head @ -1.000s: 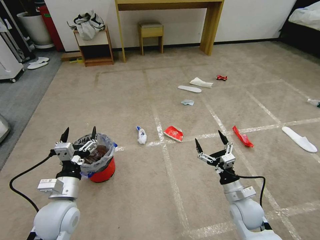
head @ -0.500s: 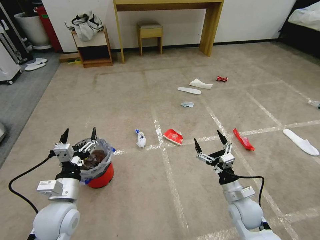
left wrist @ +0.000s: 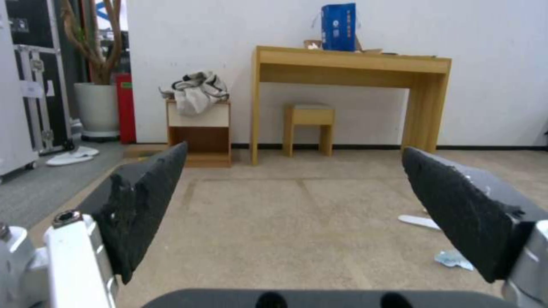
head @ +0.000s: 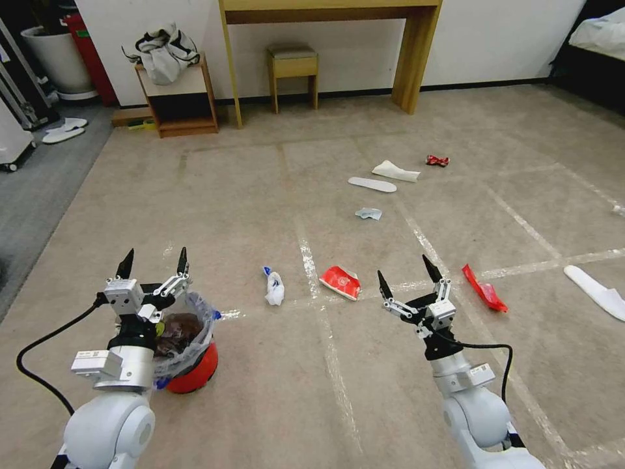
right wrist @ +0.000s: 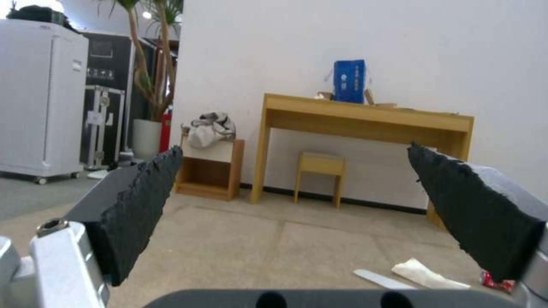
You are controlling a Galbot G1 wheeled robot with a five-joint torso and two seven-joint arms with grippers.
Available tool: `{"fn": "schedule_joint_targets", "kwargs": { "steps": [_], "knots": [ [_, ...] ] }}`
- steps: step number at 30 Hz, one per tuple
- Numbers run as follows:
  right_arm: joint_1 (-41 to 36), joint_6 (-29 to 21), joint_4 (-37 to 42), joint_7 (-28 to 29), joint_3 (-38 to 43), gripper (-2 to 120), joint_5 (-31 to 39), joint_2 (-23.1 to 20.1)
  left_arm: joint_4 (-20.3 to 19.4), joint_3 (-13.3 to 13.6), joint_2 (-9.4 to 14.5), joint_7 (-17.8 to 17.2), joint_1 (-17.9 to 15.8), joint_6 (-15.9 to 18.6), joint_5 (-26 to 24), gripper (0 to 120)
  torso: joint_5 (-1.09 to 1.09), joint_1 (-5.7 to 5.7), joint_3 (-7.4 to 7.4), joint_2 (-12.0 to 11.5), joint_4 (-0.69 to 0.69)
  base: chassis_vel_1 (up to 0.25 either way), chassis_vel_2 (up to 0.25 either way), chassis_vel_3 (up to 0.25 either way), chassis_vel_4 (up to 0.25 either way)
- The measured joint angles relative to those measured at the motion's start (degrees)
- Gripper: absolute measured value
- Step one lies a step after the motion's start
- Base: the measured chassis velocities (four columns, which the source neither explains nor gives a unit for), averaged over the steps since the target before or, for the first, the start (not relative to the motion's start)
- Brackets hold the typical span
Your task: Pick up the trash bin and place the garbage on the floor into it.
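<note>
The trash bin [head: 194,366], a small red pail lined with a clear bag, stands on the beige floor [head: 247,195] just under and behind my left gripper [head: 153,259], which is open and holds nothing. My right gripper [head: 405,276] hangs open above the carpet. The garbage lies ahead: a white-blue wrapper [head: 274,287], a red-and-white carton [head: 340,281], a red wrapper [head: 484,288], a small wrapper [head: 368,213], a flat white sole [head: 372,184], a tissue [head: 394,171], a red can [head: 437,160] and a white slipper [head: 599,292]. The right wrist view shows the tissue [right wrist: 419,273] and can [right wrist: 496,280].
A wooden desk [head: 410,58], a stool [head: 293,62] and a low cabinet [head: 172,91] with a bundled bag line the far wall. A grey carpet strip [head: 39,176], a white planter pot [head: 55,58] and slippers [head: 62,127] are at left. A bed [head: 602,39] is far right.
The whole head view has shifted: the litter and the bin sit lower in the picture, the bin now partly under my left arm. Both grippers have stayed open.
</note>
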Motion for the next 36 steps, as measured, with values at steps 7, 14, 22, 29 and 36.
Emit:
{"fn": "schedule_joint_targets", "kwargs": {
  "steps": [7, 14, 22, 29, 36],
  "knots": [
    [0.43, 0.70, -0.77, -0.06, 0.18, 100, -1.14, 0.53, 0.12, 0.02, 0.49, -0.20, -0.20, 0.04, -0.30, 99, 0.00, -0.01, -0.01, 0.00, 0.01, -0.009, 0.015, 0.020, -0.011],
    [0.77, 0.75, -1.20, 0.00, -0.03, 100, -1.37, 0.69, 0.21, 0.10, 0.71, -0.50, -0.61, 0.27, -0.77, 99, 0.01, -0.01, -0.01, 0.00, 0.00, 0.000, 0.000, 0.000, 0.000],
    [1.43, 0.79, -1.74, 0.00, -0.53, 100, -1.32, 0.59, 0.46, -0.15, 0.73, -0.79, -0.54, 0.30, -0.87, 99, 0.00, -0.01, -0.01, 0.00, 0.01, 0.047, 0.040, -0.038, -0.047],
    [1.88, 0.76, -2.18, -0.01, -1.02, 100, -1.17, 0.50, 0.48, -1.24, 1.16, -3.54, -0.26, 2.09, -1.00, 99, 0.00, -0.01, -0.01, -0.01, 0.00, 0.000, 0.000, 0.000, 0.000],
    [1.86, 0.75, -2.28, -0.04, -0.74, 100, -1.01, -0.01, -0.03, -5.40, 4.85, -8.11, 0.36, 8.58, -2.69, 99, -0.01, -0.01, -0.01, -0.01, 0.00, 0.000, 0.000, 0.000, 0.000]
  ]
}}
